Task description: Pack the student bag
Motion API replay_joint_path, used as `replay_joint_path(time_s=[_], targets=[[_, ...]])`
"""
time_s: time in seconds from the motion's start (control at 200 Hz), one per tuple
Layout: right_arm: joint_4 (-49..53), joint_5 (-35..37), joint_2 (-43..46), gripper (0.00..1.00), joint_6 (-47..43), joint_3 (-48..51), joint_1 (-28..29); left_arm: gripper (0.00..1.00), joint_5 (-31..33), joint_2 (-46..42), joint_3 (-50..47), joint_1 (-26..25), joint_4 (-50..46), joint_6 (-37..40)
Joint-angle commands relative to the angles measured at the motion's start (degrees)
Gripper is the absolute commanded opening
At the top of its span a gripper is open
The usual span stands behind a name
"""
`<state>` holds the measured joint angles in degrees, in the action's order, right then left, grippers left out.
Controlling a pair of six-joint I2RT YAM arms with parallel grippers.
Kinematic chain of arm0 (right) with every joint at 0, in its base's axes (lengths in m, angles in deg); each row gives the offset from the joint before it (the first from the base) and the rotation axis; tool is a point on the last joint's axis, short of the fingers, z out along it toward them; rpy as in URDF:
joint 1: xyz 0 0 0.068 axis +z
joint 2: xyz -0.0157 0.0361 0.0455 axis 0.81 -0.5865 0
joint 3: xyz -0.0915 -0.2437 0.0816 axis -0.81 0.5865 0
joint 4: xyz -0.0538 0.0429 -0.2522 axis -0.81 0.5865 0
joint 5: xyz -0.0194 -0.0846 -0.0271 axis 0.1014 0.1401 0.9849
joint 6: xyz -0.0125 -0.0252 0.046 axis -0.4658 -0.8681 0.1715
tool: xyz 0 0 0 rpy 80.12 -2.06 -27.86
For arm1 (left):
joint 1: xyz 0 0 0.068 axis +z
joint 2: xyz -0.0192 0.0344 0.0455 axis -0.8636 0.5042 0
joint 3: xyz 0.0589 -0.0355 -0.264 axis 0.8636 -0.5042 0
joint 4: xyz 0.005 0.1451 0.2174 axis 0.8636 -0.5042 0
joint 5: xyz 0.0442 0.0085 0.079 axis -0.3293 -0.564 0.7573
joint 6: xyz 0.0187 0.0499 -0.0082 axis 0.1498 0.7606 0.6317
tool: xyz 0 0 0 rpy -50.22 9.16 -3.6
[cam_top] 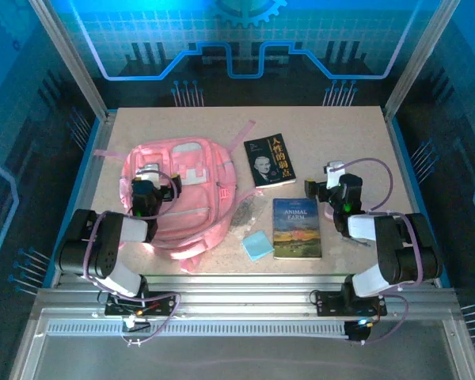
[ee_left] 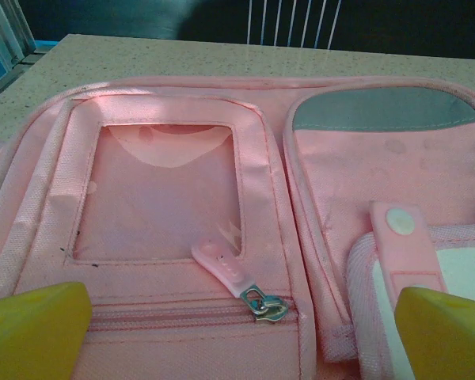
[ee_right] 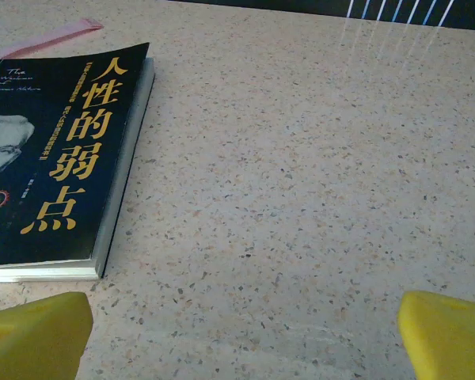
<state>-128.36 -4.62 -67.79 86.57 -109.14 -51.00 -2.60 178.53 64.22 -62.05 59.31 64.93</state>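
Observation:
The student bag [cam_top: 186, 198], a big soft pink backpack, lies flat on the left half of the table, front pockets up. My left gripper [cam_top: 146, 192] hovers over its left side, open, with yellow fingertips [ee_left: 36, 328] wide apart above a pocket zipper and its metal slider with a pink pull tab [ee_left: 263, 303]. My right gripper [cam_top: 332, 186] is open over bare tabletop right of a black book with gold Chinese title [cam_top: 269, 160] [ee_right: 59, 154]. A second book, "Animal Farm" [cam_top: 296, 228], and a light-blue pad [cam_top: 257, 245] lie beside the bag.
A small dark grey item [cam_top: 244, 214] rests against the bag's right edge. A pink strap [cam_top: 248, 131] trails toward the back. The speckled table [cam_top: 356, 142] has free room at the right and rear; metal frame posts line its edges.

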Motion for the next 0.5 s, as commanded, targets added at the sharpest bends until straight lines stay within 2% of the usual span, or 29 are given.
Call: replay_joint_path(time_s=[0.0,0.495], targets=[[-1.37,0.55,-0.42,1.0,-0.26,-0.84,0.28,0.99,-1.57,0.31,1.21,0.11,0.04,1.13],[-1.1,-0.32,-0.42,1.0,-0.04,-1.01,-0.11,0.99,-3.45,0.22,1.52,0.91,-0.86,0.86]])
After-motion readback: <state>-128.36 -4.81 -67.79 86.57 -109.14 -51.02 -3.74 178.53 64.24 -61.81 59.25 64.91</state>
